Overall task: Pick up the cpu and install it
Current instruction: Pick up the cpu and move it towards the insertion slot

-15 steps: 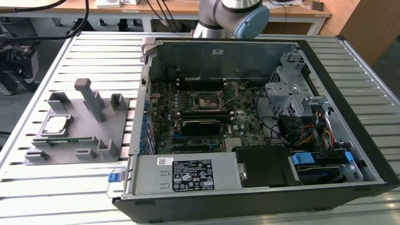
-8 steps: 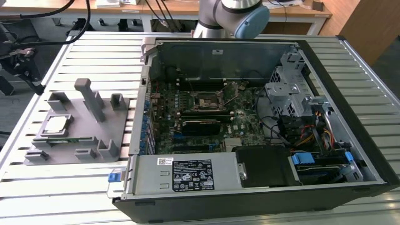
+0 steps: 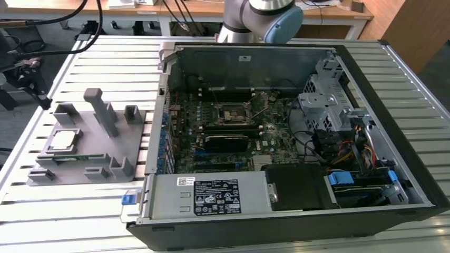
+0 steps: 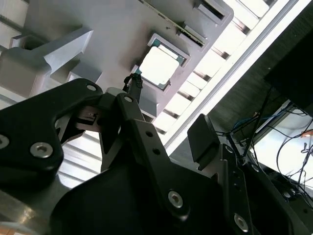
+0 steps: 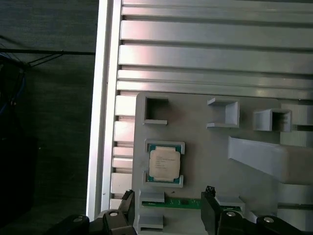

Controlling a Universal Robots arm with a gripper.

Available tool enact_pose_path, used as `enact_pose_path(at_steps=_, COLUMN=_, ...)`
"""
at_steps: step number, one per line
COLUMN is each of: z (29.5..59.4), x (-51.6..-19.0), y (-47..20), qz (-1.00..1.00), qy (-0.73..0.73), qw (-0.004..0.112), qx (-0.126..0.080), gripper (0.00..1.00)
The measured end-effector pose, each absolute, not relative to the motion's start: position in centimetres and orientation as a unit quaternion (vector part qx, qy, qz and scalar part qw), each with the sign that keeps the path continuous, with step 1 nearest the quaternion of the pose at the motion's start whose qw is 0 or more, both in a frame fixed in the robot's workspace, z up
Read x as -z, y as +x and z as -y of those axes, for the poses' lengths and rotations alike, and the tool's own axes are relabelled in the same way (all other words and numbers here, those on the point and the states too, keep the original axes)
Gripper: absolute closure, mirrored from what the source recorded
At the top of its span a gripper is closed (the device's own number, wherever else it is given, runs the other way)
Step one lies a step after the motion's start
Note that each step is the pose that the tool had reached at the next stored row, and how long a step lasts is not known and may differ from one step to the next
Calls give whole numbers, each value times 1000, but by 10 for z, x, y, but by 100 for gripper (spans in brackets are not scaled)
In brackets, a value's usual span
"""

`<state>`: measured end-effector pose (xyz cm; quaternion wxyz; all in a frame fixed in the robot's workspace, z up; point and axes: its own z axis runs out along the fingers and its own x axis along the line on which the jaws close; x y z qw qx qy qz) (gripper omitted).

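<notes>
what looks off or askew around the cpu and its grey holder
Nothing stands out. The cpu lies flat and square in its recess on the grey holder, the green memory stick sits straight in its slot beside it, and the open pincer hovers nearby, empty.

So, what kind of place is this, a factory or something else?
Most likely a robotics lab or test workshop. An opened computer case lies on a slatted aluminium table, a grey fixture holds the cpu ready, and wooden desks stand behind the robot arm.
</notes>
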<state>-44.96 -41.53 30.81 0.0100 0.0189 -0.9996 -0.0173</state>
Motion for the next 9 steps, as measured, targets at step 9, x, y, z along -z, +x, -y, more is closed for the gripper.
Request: enact_pose_path(at_steps=9, z=416, x=-301, y=-450, qz=999, qy=50, qw=6, qx=17, gripper=36)
